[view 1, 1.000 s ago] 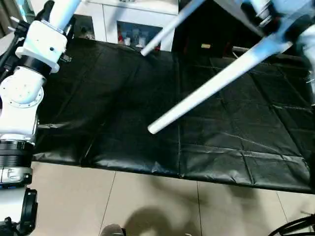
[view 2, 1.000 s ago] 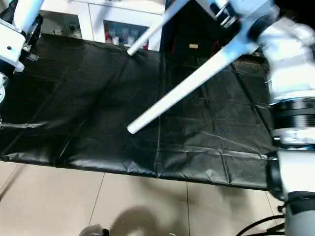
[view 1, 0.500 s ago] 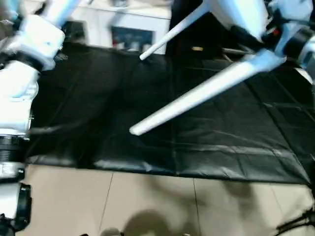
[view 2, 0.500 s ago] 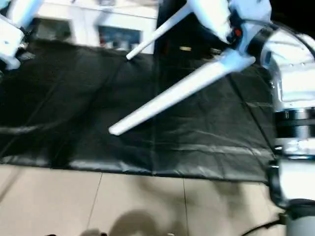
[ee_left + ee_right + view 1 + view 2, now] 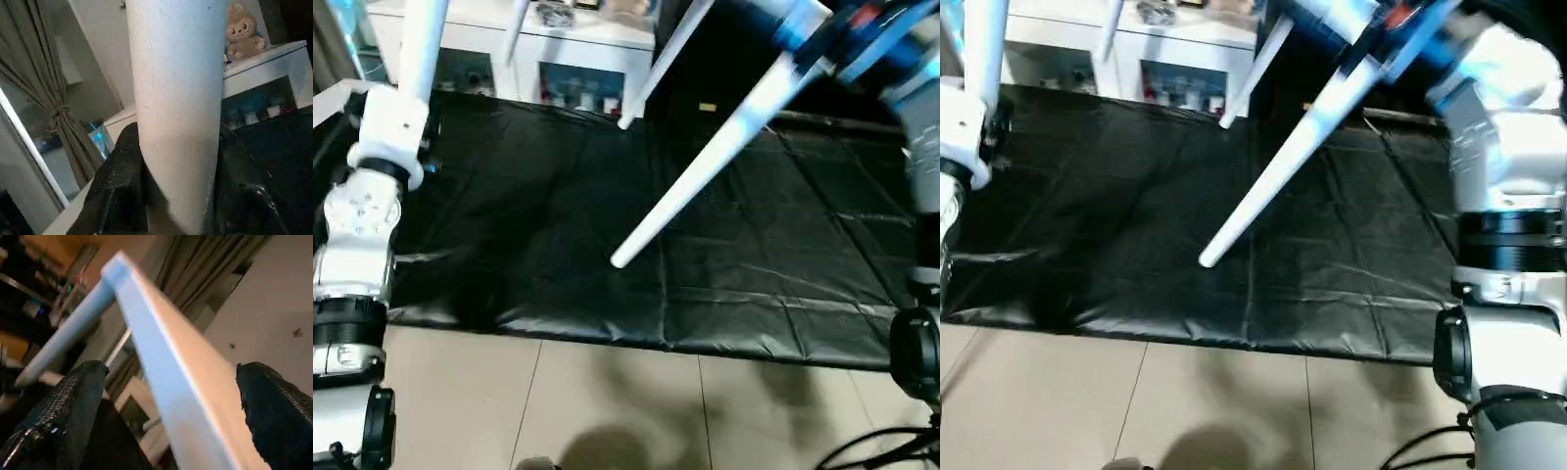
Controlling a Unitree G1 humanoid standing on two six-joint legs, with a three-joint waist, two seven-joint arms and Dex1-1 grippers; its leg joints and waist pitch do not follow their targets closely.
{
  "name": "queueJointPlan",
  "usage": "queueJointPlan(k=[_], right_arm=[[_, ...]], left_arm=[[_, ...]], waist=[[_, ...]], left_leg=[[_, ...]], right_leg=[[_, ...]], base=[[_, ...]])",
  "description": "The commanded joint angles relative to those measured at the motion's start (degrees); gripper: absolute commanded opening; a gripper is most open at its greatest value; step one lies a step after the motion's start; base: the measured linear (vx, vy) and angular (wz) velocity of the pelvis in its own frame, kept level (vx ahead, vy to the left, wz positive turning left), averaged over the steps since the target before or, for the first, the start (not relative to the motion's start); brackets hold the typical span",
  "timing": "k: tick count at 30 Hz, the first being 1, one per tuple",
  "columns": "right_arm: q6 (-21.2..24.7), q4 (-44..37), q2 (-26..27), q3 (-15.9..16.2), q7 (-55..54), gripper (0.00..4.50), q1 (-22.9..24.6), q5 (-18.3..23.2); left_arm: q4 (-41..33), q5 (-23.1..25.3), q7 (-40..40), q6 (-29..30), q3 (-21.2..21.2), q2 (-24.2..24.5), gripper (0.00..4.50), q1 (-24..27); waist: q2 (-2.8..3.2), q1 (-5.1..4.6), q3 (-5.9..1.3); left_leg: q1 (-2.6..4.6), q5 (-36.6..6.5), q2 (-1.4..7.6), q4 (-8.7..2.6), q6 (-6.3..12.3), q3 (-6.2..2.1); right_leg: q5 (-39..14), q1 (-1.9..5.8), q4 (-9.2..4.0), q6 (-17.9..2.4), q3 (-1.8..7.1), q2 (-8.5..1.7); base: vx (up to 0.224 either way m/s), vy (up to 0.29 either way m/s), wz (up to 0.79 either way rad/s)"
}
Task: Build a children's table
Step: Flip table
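A big black sheet (image 5: 558, 215) lies on a raised work surface and covers the middle of the head views. The pale tiles run along the bottom.

The table (image 5: 176, 377) is up in the air, above the sheet. One white leg (image 5: 705, 162) slants down from the upper right and its tip ends near the middle of the frame. A second leg (image 5: 656, 64) slants down behind it, with its tip at the top middle, by the far edge of the sheet. A third leg (image 5: 419, 49) stands at the upper left.

The left gripper (image 5: 173, 196) is closed around that third leg. In the left wrist view the black fingers (image 5: 122, 181) press on both sides of the white tube.

The right gripper (image 5: 171, 416) is at the flat edge of the table. In the right wrist view its fingers (image 5: 63, 411) are spread wide on each side of the edge and do not touch it.

A white cabinet (image 5: 568, 39) stands behind the sheet at the top. A small plush toy (image 5: 242, 29) sits on top of it.
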Motion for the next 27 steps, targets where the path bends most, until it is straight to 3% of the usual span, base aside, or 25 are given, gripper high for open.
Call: queueJointPlan(k=[1, 4, 7, 8, 9, 11, 12, 13, 14, 15, 16, 17, 18, 19, 20, 21, 22, 23, 24, 25, 26, 27], right_arm=[[2.39, -2.86, -0.23, -0.94, 0.18, 4.50, 1.43, 1.76], [5.03, -7.05, 0.37, 0.37, 0.48, 4.50, 5.71, 2.48], [6.89, -11.45, 1.10, 2.57, 0.11, 4.50, 11.28, 2.92], [7.84, -14.20, 1.43, 4.12, 0.05, 4.50, 15.23, 3.18], [8.22, -15.30, 1.56, 5.15, -0.40, 4.50, 17.39, 2.65], [8.55, -16.10, 1.68, 5.93, -0.80, 4.50, 19.02, 2.21], [9.79, -17.17, 2.43, 7.28, -2.58, 4.50, 22.09, 1.33], [9.98, -17.25, 2.59, 7.56, -3.09, 4.50, 22.65, 0.92], [10.16, -17.31, 2.72, 7.81, -3.55, 4.50, 23.14, 0.56], [11.19, -17.11, 3.02, 8.74, -5.20, 4.50, 24.78, -0.89], [11.19, -17.11, 3.02, 8.74, -5.20, 4.50, 24.78, -0.89], [12.02, -16.83, 3.95, 8.69, -6.94, 4.50, 25.97, -1.52], [12.97, -16.07, 5.49, 8.71, -10.02, 4.50, 27.63, -2.94], [13.46, -15.94, 6.13, 8.63, -11.22, 4.50, 28.31, -3.34], [13.56, -15.32, 7.41, 8.54, -13.34, 4.50, 29.56, -4.20], [13.23, -14.31, 8.89, 8.65, -15.70, 4.50, 30.82, -5.33], [13.16, -14.07, 9.73, 8.84, -17.42, 4.50, 31.82, -5.86], [12.96, -13.68, 10.64, 8.86, -19.04, 4.50, 32.72, -6.23], [12.49, -12.46, 12.80, 8.96, -22.02, 4.50, 34.49, -6.77], [12.49, -12.46, 12.80, 8.96, -22.02, 4.50, 34.49, -6.77], [12.29, -11.73, 13.70, 9.33, -23.42, 4.50, 35.50, -7.30], [12.28, -11.22, 14.27, 9.73, -24.65, 4.50, 36.23, -7.97]], left_arm=[[2.70, 2.28, -3.94, -1.38, -4.55, -1.09, 1.54, 1.82], [4.63, 1.30, -5.74, -3.27, -5.12, -1.99, 1.54, 2.84], [6.92, 1.22, -6.75, -4.37, -5.53, -2.78, 1.54, 3.37], [8.55, 1.46, -7.26, -4.74, -5.95, -3.16, 1.54, 3.71], [9.53, 1.33, -7.56, -4.78, -6.11, -3.48, 1.54, 3.94], [10.26, 1.14, -7.88, -4.86, -6.22, -3.76, 1.54, 4.12], [11.43, 0.79, -8.97, -5.36, -6.66, -4.45, 1.54, 4.59], [11.66, 0.80, -9.10, -5.40, -6.77, -4.59, 1.54, 4.68], [11.85, 0.80, -9.23, -5.42, -6.87, -4.71, 1.54, 4.76], [12.62, 0.90, -9.71, -5.53, -7.30, -5.14, 1.54, 4.86], [12.62, 0.90, -9.71, -5.53, -7.30, -5.14, 1.54, 4.86], [13.43, 1.17, -9.83, -5.63, -7.56, -5.38, 1.54, 4.78], [14.89, 1.51, -9.91, -5.77, -7.86, -5.76, 1.54, 4.63], [15.57, 1.62, -9.96, -5.89, -7.97, -5.90, 1.54, 4.54], [16.80, 1.95, -9.95, -5.91, -8.24, -6.09, 1.54, 4.43], [18.28, 2.34, -9.93, -6.05, -8.56, -6.27, 1.54, 4.28], [19.54, 2.55, -9.92, -6.37, -8.83, -6.36, 1.54, 4.06], [20.54, 2.79, -9.88, -6.51, -9.12, -6.49, 1.54, 3.91], [22.37, 3.41, -9.43, -6.93, -9.67, -6.88, 1.54, 3.54], [22.37, 3.41, -9.43, -6.93, -9.67, -6.88, 1.54, 3.54], [23.56, 4.20, -8.89, -7.26, -10.33, -7.05, 1.54, 3.14], [24.51, 4.65, -8.58, -7.44, -10.74, -7.25, 1.54, 2.74]], waist=[[1.67, -0.59, -3.05], [1.75, -0.45, -2.66], [1.60, -0.18, -2.82], [1.71, -0.32, -2.87], [2.00, -0.25, -2.68], [1.95, -0.48, -2.66], [2.39, -0.36, -2.62], [2.31, -0.37, -2.62], [2.56, -0.52, -2.43], [3.13, -0.92, -2.22], [3.66, -0.72, -2.22], [4.21, -0.36, -2.19], [4.19, 4.79, -2.74], [2.13, 4.28, -2.59], [-3.35, 2.51, -2.52], [-1.01, 3.75, -2.35], [-0.36, 4.19, -2.33], [-0.12, 4.26, -2.29], [0.91, 3.32, -3.46], [1.33, 3.06, -3.65], [1.65, 2.69, -3.85], [1.48, 2.40, -3.58]], left_leg=[[2.98, -31.83, 1.03, -4.90, -3.39, -1.24], [3.39, -34.12, 1.25, -5.37, -3.93, -1.46], [4.03, -34.86, 1.12, -5.39, -3.99, -1.63], [4.06, -35.48, 1.12, -5.53, -4.11, -1.74], [4.78, -37.06, 1.20, -5.57, -4.14, -1.84], [4.85, -38.51, 1.24, -5.69, -4.26, -2.13], [5.28, -39.56, 1.24, -5.58, -4.37, -2.15], [5.46, -39.87, 1.27, -5.54, -4.28, -2.09], [5.70, -41.46, 1.43, -5.66, -4.37, -2.31], [5.75, -45.90, 2.13, -6.55, -4.83, -2.77], [5.26, -48.48, 2.72, -7.52, -5.25, -2.82], [3.35, -51.67, 3.67, -9.71, -5.77, -2.61], [-2.47, -54.86, 2.85, -14.54, -6.45, 2.69], [-0.45, -49.44, 2.30, -13.70, -6.93, 3.54], [8.60, -28.89, -0.80, 3.73, -5.18, 0.92], [4.07, -8.72, -2.45, 4.47, -0.85, -3.40], [3.27, -8.03, -2.45, 4.32, -0.86, -3.86], [4.70, -17.75, -0.42, -1.27, -4.01, -3.31], [4.76, -28.06, 0.99, -4.94, -6.46, -3.95], [4.84, -29.90, 1.54, -5.73, -6.63, -4.13], [4.39, -29.76, 1.89, -6.62, -6.72, -4.19], [4.54, -31.42, 1.78, -6.94, -6.48, -3.71]], right_leg=[[-28.25, 0.04, -6.47, -4.23, 1.71, -3.95], [-28.97, 0.02, -6.87, -3.96, 1.59, -4.19], [-32.28, 0.24, -7.61, -2.73, 1.56, -4.68], [-32.55, 0.50, -7.88, -2.45, 1.37, -4.51], [-33.02, 0.19, -8.26, -2.44, 1.09, -4.55], [-33.99, 0.63, -8.62, -2.22, 0.47, -4.62], [-34.62, 0.54, -9.03, -1.92, 0.11, -4.63], [-34.57, 0.55, -9.23, -1.94, -0.13, -4.72], [-34.95, 0.94, -9.67, -1.59, -1.35, -4.80], [-33.90, 1.76, -9.64, -1.06, -3.10, -4.34], [-31.07, 2.48, -8.55, -1.43, -3.51, -3.82], [-26.35, 4.08, -5.42, -2.55, -3.64, -3.01], [-12.52, 6.73, 6.36, -4.07, -2.20, -0.66], [-22.14, 4.99, 6.30, -3.66, 0.17, -1.11], [-56.78, -5.55, -8.82, -0.22, 2.34, -7.64], [-63.71, -0.75, -10.17, -1.73, 7.77, -10.16], [-60.57, 0.96, -9.53, -1.86, 7.15, -10.91], [-49.81, 0.32, -7.14, -0.94, 4.09, -7.24], [-31.22, 1.23, -4.40, -1.96, 2.58, -4.18], [-22.61, 1.53, -3.88, -3.20, 2.63, -4.05], [-11.53, 2.39, -3.34, -5.56, 2.58, -4.24], [-11.82, 2.41, -3.99, -6.00, 2.47, -4.32]], base=[[0.000, 0.000, 0.00], [0.000, 0.000, 0.00], [0.000, 0.000, 0.00], [0.000, 0.000, 0.00], [0.000, 0.000, 0.00], [0.000, 0.000, 0.00], [0.000, 0.000, 0.00], [0.000, 0.000, 0.00], [0.000, 0.000, 0.00], [0.000, 0.000, 0.00], [0.000, 0.000, 0.00], [-0.098, -0.001, 0.09], [-0.098, -0.001, 0.09], [-0.033, -0.071, 0.14], [0.061, -0.110, -0.02], [0.061, -0.110, -0.02], [0.000, 0.000, 0.00], [0.000, 0.000, 0.00], [0.000, 0.000, 0.00], [0.000, 0.000, 0.00], [0.000, 0.000, 0.00], [0.000, 0.000, 0.00]])
